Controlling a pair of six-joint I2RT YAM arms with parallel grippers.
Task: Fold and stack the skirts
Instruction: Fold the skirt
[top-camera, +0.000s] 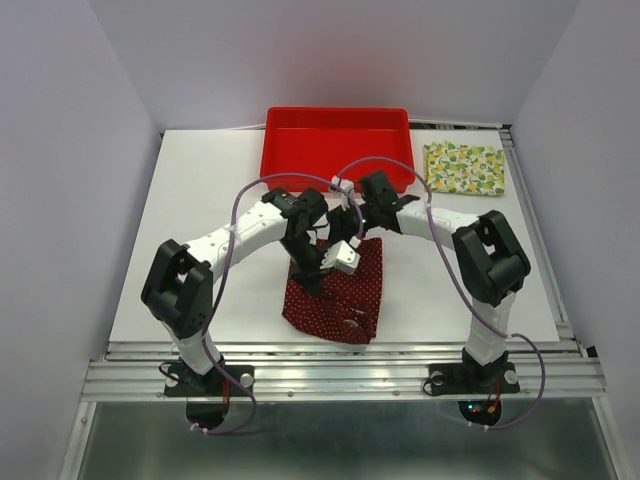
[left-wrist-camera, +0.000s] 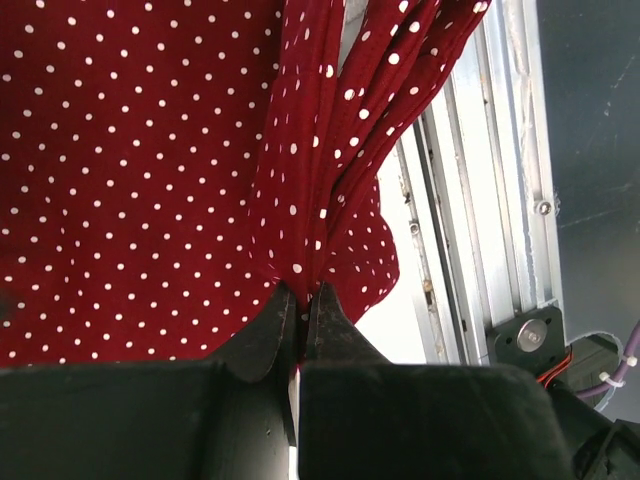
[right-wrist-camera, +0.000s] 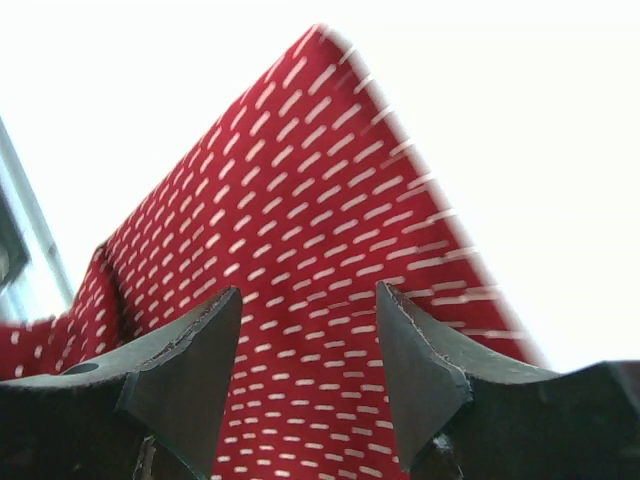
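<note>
Lemon skirt (top-camera: 463, 168) lies folded at upper right — dark red skirt (top-camera: 340, 290) only mid-fold, pinched tight by the left tool (left-wrist-camera: 303, 292), right tool (right-wrist-camera: 310, 330) spread wide — stacking undone.

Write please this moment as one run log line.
left tool: shut on red dotted skirt | right tool: open, facing it | lemon skirt: flat, far right

**Obstacles**
- Red plastic tray (top-camera: 337, 112), far centre edge.
- Lemon-print skirt (top-camera: 464, 168), lying flat at the far right corner.
- Dark red dotted skirt (top-camera: 345, 300), near centre. One part is lifted and pinched in the closed left hand (left-wrist-camera: 303, 295), and the spread right hand (right-wrist-camera: 310, 300) is just over the cloth.
- Both arms and their purple cables (top-camera: 236, 215), arching across the middle.

**Free room**
- Worktop (top-camera: 190, 210), left of the left arm.
- A near-right patch between the dotted skirt and the right arm's elbow.
</note>
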